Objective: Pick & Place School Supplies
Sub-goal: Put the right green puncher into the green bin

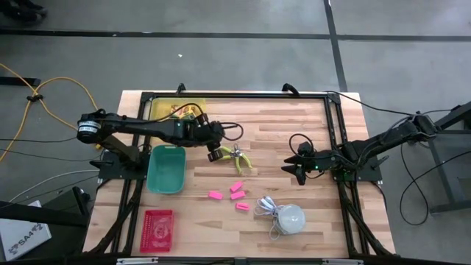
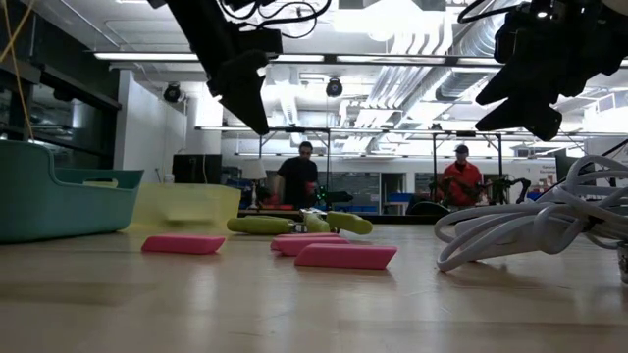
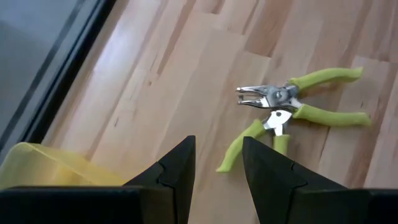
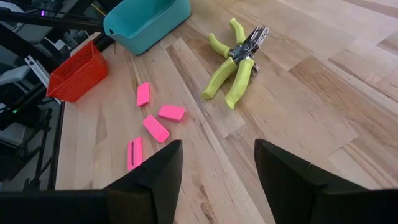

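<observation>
Lime-green-handled plier-like tools (image 1: 239, 158) lie flat on the wooden table near its middle, their metal jaws (image 3: 267, 96) crossed. My left gripper (image 1: 215, 154) hovers just left of them, open, with nothing between its fingers (image 3: 217, 174). Several pink erasers (image 1: 235, 195) lie flat nearer the front edge (image 4: 155, 118). My right gripper (image 1: 291, 166) waits open above the table's right side, pointing toward the tools (image 4: 236, 56) and touching nothing.
A teal bin (image 1: 165, 168) stands left of the tools, with a red basket (image 1: 158, 230) at the front left and a yellow bin (image 1: 171, 110) at the far left. A white dome with a coiled cord (image 1: 287, 218) sits at the front right.
</observation>
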Available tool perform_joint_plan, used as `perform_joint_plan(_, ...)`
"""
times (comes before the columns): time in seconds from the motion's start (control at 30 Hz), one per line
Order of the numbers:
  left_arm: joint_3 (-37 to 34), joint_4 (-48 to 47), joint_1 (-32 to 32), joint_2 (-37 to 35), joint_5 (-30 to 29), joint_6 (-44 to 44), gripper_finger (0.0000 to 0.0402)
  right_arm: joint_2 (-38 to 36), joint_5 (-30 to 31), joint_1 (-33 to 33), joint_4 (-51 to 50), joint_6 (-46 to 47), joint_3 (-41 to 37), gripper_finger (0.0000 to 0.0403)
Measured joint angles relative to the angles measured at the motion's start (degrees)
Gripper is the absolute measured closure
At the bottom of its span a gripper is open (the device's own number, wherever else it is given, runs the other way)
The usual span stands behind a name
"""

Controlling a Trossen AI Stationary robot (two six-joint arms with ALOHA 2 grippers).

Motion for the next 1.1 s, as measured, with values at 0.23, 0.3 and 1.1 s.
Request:
perform_joint_plan(0.23,0.0,2.1,-2.4,0.0,-3.3,-0.9,0.0275,0.0,0.0,0.0,0.0,0.0,0.0,0.0213)
perform_joint_plan(0.3,0.0,2.8,-2.8,0.0,-3.4,-2.0,0.0275,0.0,0.0,0.0,0.0,0.0,0.0,0.0213)
perform_joint_plan(1.1,0.0,2.7,-5.4,0.0,-1.4,-3.3,0.0275,0.0,-0.1,0.0,0.0,-1.1,0.0,0.0213)
